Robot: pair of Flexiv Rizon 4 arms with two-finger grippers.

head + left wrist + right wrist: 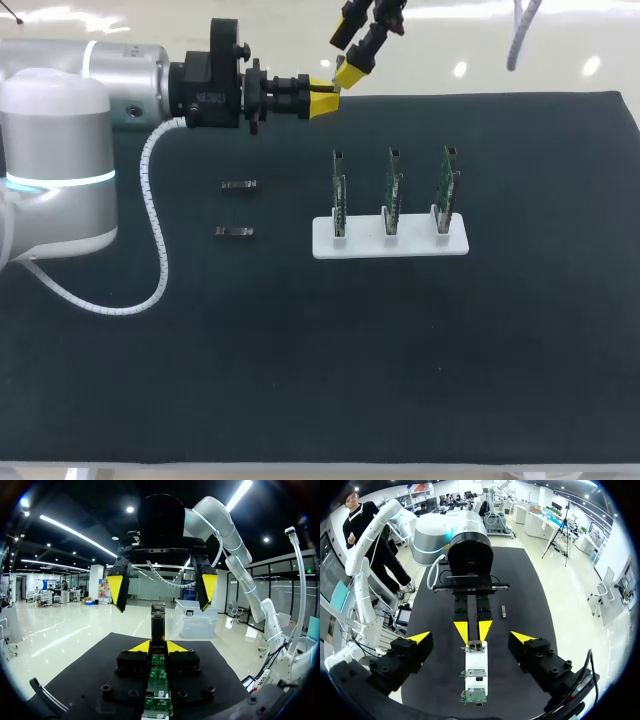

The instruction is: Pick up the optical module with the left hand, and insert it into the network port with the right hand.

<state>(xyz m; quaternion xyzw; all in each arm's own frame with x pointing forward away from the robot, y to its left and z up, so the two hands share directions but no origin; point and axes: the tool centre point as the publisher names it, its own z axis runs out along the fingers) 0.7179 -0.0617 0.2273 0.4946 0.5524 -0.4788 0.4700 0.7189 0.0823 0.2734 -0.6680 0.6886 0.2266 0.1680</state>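
left gripper (158, 647) clenched on optical module (158, 622), held above table's far edge | right gripper (471, 638) spread wide, fingers either side of module tip, apart from it | three network port boards (390, 190) upright in white holder (410, 246) | two spare modules (238, 185) flat on table (500, 350)

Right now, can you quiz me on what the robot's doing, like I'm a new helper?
1. True or false: the left fingers are shut on an optical module.
2. How many spare modules lie on the black mat? A one, B two, C five.
3. Fill in the blank: the right fingers are ____ (open or shut).
Key: 1 true; 2 B; 3 open.
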